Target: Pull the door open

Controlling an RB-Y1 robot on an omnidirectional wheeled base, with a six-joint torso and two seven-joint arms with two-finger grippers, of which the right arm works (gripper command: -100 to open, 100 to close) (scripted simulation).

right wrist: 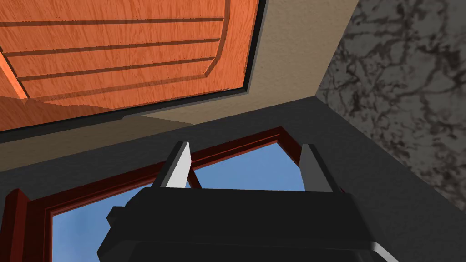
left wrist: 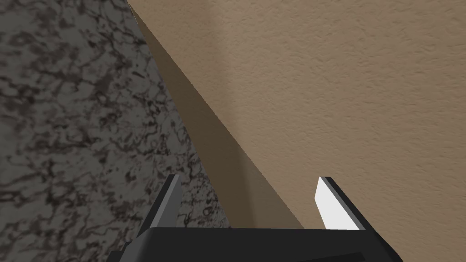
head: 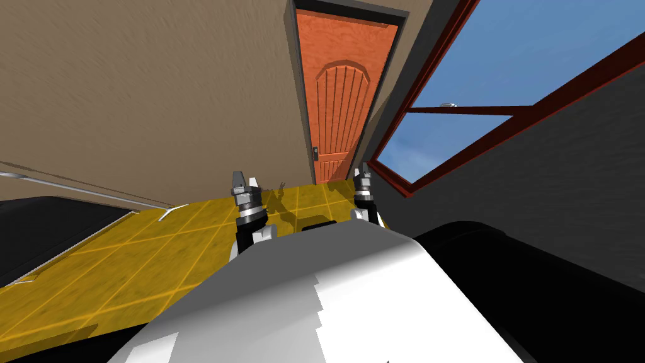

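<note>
An orange wood-grain door (head: pixel 340 94) with an arched panel stands shut in a dark frame at the far end of the yellow tiled floor (head: pixel 164 252). Its small dark handle (head: pixel 315 151) sits low on the door's left edge. My left gripper (head: pixel 244 179) and right gripper (head: pixel 362 171) are held up in front of my chest, well short of the door. In the right wrist view the right gripper (right wrist: pixel 246 148) is open, with the door's upper panel (right wrist: pixel 118 50) far beyond it. The left gripper (left wrist: pixel 248 182) is open too, empty, facing a tan wall.
A tan wall (head: pixel 157 94) runs along the left of the door. A red-framed window (head: pixel 479 94) showing blue sky is set in the dark wall on the right. A dark surface with grey rails (head: pixel 57 227) lies at the left.
</note>
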